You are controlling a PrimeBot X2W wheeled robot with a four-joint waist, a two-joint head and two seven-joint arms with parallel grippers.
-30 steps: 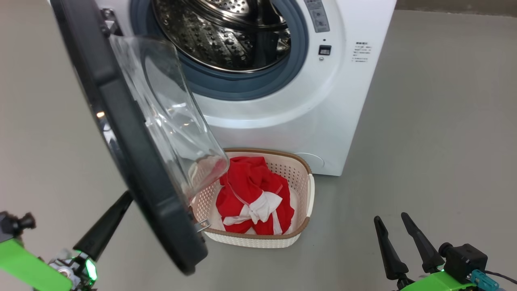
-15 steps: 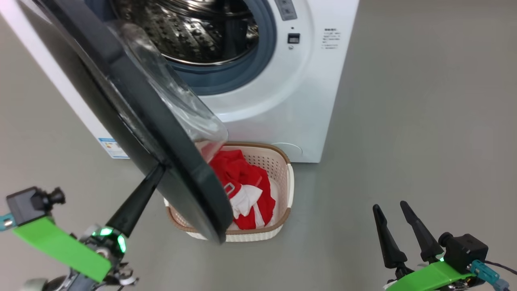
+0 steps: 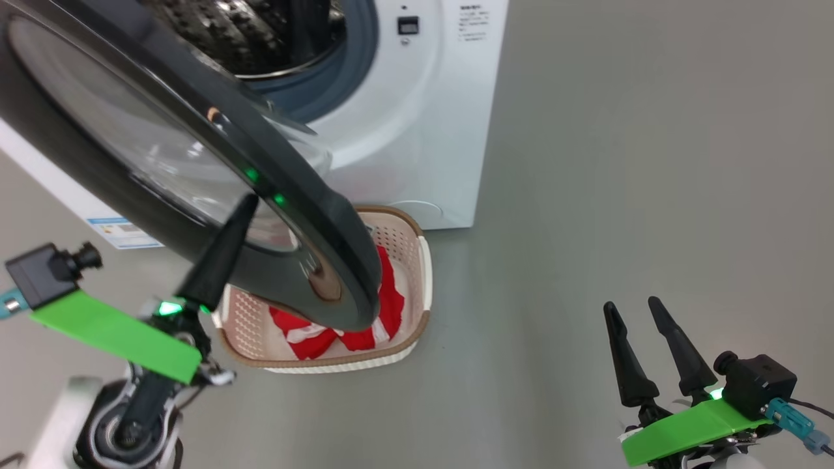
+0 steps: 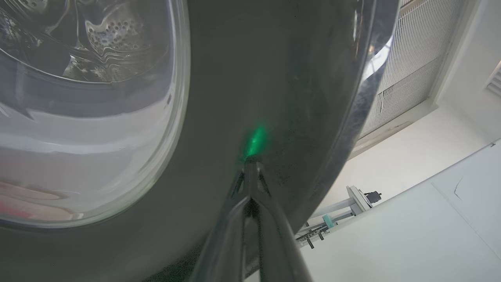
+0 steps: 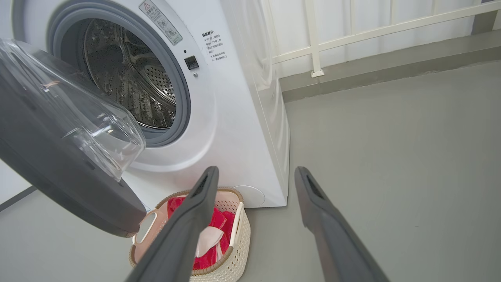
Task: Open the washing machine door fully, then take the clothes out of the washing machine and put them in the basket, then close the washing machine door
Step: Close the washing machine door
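Washing machine door (image 3: 150, 150) is noted partly open, swung out from the washing machine (image 3: 404, 130) and overhanging the basket (image 3: 417, 260) in the head view. The perforated drum (image 3: 241, 39) is exposed behind it. Left gripper (image 3: 244, 205) is recorded with fingers pressed together and nothing between them. Its tip is set against the outer face of the door's black rim, just beside the glass window; a green glint is reflected at the contact point in the left wrist view. Right gripper (image 3: 631, 305) is held with fingers spread apart and empty, well clear of the machine over bare floor (image 3: 619, 163). The basket is placed on the floor at the machine's front foot. The clothes (image 3: 389, 303) are seen inside it, red with white parts.
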